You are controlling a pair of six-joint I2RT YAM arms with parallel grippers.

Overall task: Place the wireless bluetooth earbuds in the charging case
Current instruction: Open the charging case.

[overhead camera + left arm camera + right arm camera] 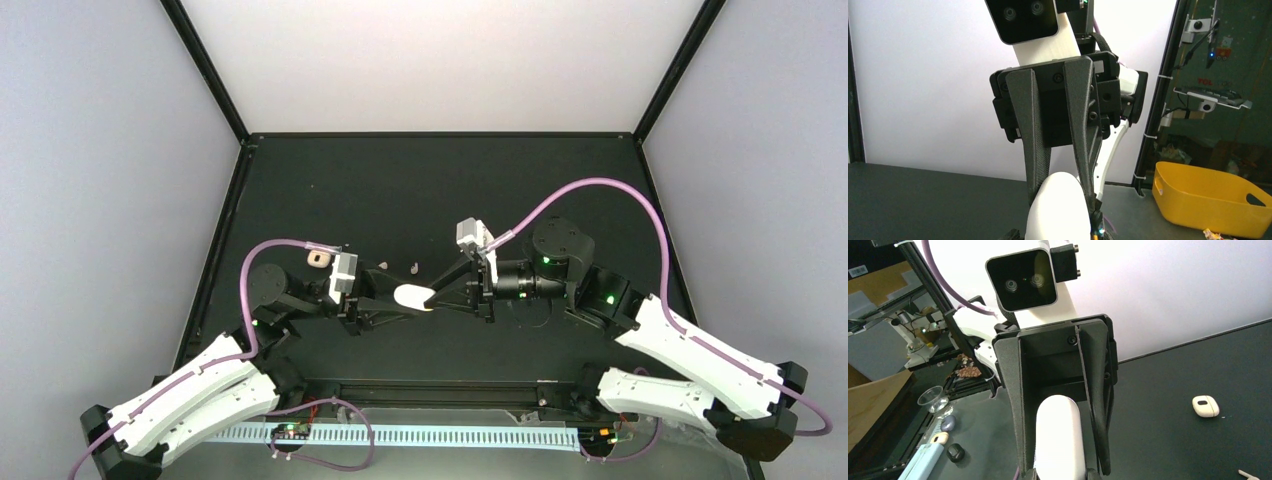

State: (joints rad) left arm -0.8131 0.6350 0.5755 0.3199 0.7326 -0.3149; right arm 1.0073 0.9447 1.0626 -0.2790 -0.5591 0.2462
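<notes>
The white charging case (410, 296) is closed and hangs above the middle of the black table, held between both grippers. My left gripper (398, 298) grips it from the left and my right gripper (437, 296) from the right. In the left wrist view the case (1058, 210) fills the bottom, with the right gripper's fingers (1034, 140) clamped on its far end. In the right wrist view the case (1060, 440) sits between the left gripper's fingers (1017, 405). Two tiny pale earbuds (390, 266) (413, 268) lie on the table behind the case; one earbud (1248, 473) also shows in the right wrist view. The others are out of view.
A second, beige case (318, 259) lies on the table behind the left wrist; it also shows in the right wrist view (1205, 406). A yellow bin (1208, 200) and a plastic cup (930, 397) stand off the table. Black frame posts edge the mat.
</notes>
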